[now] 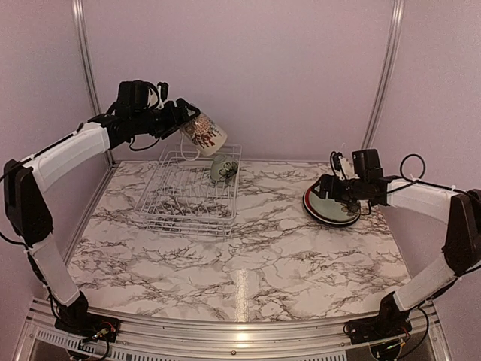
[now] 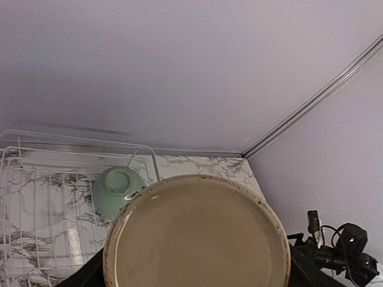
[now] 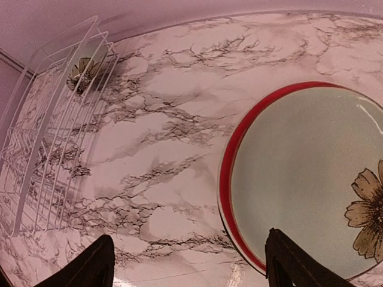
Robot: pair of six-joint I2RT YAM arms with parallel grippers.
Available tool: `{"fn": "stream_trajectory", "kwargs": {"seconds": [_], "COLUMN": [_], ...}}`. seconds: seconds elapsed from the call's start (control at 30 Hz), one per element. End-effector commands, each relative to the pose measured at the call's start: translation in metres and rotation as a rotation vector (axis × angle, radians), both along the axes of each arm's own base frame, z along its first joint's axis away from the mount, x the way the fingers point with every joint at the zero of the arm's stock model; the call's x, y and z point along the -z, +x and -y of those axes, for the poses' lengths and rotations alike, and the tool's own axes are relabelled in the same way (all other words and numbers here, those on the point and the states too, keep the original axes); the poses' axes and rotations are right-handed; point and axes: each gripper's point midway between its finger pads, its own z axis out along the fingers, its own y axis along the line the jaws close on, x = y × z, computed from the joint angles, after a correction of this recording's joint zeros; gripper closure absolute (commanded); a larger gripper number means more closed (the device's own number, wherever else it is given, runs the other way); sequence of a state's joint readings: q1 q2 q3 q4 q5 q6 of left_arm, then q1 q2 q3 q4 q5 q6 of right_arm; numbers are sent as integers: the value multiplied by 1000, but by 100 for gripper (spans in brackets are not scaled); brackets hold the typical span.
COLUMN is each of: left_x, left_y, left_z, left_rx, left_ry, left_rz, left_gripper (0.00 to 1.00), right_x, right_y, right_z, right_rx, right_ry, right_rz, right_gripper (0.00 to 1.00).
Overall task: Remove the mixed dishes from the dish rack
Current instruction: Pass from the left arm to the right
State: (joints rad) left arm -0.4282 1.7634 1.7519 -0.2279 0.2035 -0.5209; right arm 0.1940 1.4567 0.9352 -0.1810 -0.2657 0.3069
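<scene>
Mug (image 1: 204,134) in left hand (image 1: 188,120), bowl (image 1: 222,167) in rack (image 1: 180,197)

We see a table (image 1: 248,256) with a white top veined in grey like marble, and a bright streak of glare near its front. Behind it stands a plain lilac wall (image 1: 240,75), framed by 2 metal uprights (image 1: 84,60) (image 1: 383,75). A ribbed rail (image 1: 225,338), seemingly aluminium, runs along the near edge.
</scene>
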Motion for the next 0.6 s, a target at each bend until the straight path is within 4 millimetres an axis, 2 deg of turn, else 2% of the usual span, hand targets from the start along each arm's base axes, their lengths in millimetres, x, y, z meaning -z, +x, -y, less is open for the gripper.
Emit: {"fn": "stream_trajectory", "kwargs": {"seconds": [0.0,0.13,0.27,0.43,0.57], "left_x": [-82,-93,-103,-89,-70], "left_y": [-31,-47,-61,-87,-107], "left_z": [33,38,28,17,25], "left_rx": [218,329,376,417,441], "left_ry": [-518,-804,-1016,-1217,-1292], "left_rz": [122,74,79,54,17], "left_gripper": [100,100,100,100,100], "right_x": [-78,-121,-141,-156,-169], "right_y": [2,-15,-31,-49,-66], "right_z": [-63,-125,-175,-216,-237], "right_rx": [-130,-268,-381,-464,-507], "right_ry": [69,144,186,289,396], "right_rz": [236,381,485,560,616], "right_gripper": [15,14,13,13,13]}}
